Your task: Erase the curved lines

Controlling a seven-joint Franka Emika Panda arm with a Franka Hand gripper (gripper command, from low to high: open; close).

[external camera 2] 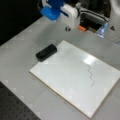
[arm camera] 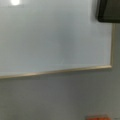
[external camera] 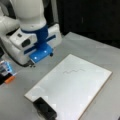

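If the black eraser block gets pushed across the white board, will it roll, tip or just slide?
Probably slide: the eraser looks low, flat-sided and boxy, so rolling or tipping seems unlikely. It appears rigid. The white board looks glossy, so it may skid easily.

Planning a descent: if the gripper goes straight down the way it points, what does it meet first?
Likely bare table beside the whiteboard edge; depth is unclear. The gripper hangs clear of the eraser and curve lines.

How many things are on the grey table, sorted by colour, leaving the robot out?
White: 1, the flat rectangular white board
Black: 1, the rectangular black eraser block on the board's corner
Dark grey: 1, the thin wavy curve lines, unerased
Orange: 1, a small orange block
Total: 4
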